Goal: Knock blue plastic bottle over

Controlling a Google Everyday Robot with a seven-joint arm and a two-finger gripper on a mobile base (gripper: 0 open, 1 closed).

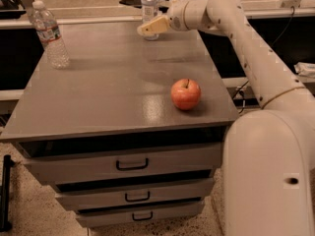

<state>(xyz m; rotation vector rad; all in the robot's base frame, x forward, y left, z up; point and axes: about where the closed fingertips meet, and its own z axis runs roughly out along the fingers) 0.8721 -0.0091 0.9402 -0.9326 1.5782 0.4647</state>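
Note:
The blue plastic bottle, clear with a white cap and a white-and-blue label, stands upright at the far edge of the grey cabinet top. My gripper is at the end of the white arm reaching in from the right. Its cream fingers are open and point left. They cross in front of the bottle's lower part; I cannot tell whether they touch it.
A clear ridged bottle with a red-and-white label stands at the far left corner. A red apple sits near the front right edge. The cabinet has drawers below. My white upper arm fills the lower right.

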